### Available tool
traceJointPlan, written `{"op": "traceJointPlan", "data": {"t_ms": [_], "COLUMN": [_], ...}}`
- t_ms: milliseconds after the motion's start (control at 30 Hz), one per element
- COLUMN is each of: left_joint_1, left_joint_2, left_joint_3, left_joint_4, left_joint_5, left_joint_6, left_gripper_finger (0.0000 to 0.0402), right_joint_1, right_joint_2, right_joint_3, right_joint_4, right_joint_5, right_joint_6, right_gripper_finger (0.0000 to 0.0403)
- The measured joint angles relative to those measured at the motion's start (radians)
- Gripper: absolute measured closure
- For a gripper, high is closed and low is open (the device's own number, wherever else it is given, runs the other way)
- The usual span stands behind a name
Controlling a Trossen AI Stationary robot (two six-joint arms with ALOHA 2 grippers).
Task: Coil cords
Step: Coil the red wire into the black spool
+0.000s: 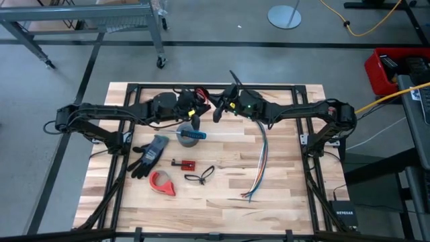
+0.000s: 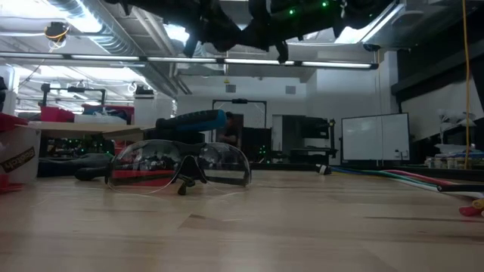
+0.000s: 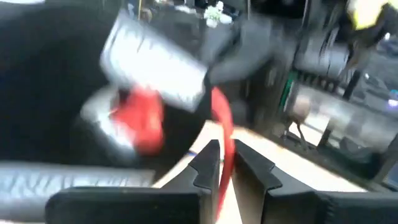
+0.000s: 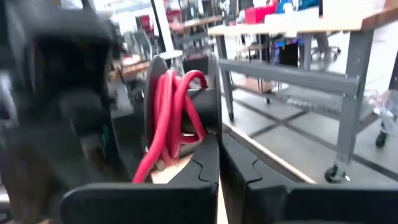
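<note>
— While both dark arms reach in toward the far middle of the pale wooden table (image 1: 282,195), where is the thin red cord (image 1: 199,93)?

— Up off the boards, between the two claws. From above it shows as a small red tangle with black parts near the far edge of the table. In the right wrist view the red cord (image 4: 168,118) hangs in several loose loops beside a black round part.

— How does the left gripper (image 1: 195,107) stand?

— Its fingers sit narrow, and a red strand runs down through the slot between them; the left wrist view shows that strand (image 3: 222,127) passing right between the left gripper (image 3: 227,163) tips. It looks pinched on the cord.

— And the right gripper (image 1: 222,107)?

— In its own view the right gripper (image 4: 219,163) has its two dark fingers drawn nearly together, only a thin gap left. The red loops hang just beyond the tips; I cannot tell whether anything is caught there.

— What lies below?

— A grey tape roll (image 1: 190,136) with a blue-handled tool (image 1: 193,134) across it, a dark grey work glove (image 1: 149,154), a red tape dispenser (image 1: 162,182), a pair of black-framed clear safety glasses, and a long multicoloured wire bundle (image 1: 261,161). The safety glasses (image 2: 180,165) stand left of the middle in the low view.
</note>
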Motion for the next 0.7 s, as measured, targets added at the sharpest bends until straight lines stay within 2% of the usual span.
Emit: {"op": "traceJointPlan", "data": {"t_ms": [200, 500, 700], "left_joint_1": [0.0, 0.0, 0.001], "left_joint_2": [0.001, 0.001, 0.001], "left_joint_3": [-0.002, -0.002, -0.002], "left_joint_4": [0.0, -0.034, -0.1], "left_joint_5": [0.0, -0.002, -0.004], "left_joint_6": [-0.005, 0.001, 0.0], "left_gripper_finger": [0.0359, 0.0379, 0.0377], "right_joint_1": [0.0, -0.001, -0.001], "right_joint_2": [-0.002, -0.002, -0.003], "right_joint_3": [0.002, 0.002, 0.002], "right_joint_4": [0.074, 0.09, 0.145], "right_joint_5": [-0.037, -0.038, -0.038], "right_joint_6": [0.0, -0.018, -0.055], "right_gripper_finger": [0.0402, 0.0402, 0.0402]}}
